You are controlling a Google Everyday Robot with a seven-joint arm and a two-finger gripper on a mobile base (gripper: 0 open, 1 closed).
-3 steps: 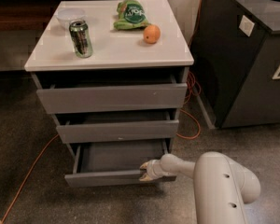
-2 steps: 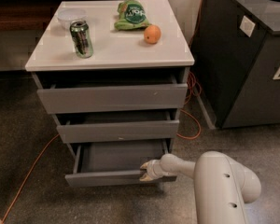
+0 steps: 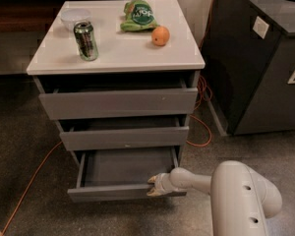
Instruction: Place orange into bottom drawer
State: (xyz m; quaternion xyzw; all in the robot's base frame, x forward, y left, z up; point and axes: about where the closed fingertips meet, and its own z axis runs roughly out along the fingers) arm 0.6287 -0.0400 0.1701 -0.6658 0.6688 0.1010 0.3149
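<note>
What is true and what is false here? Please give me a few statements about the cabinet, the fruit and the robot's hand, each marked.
1. The orange lies on the cabinet top. True.
2. The gripper is at the right end of the bottom drawer front. True.
3. The bottom drawer is shut. False: it stands open, and nothing shows inside it.
4. The can lies on its side. False: it stands upright.

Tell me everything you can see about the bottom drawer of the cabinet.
The bottom drawer is grey, flat-fronted and without a handle, and it looks like painted wood or laminate. It stands pulled out and level, below the middle drawer, and its shallow box shows nothing inside. The gripper is at the top edge of its front, near the right end as seen, apparently touching it.
</note>
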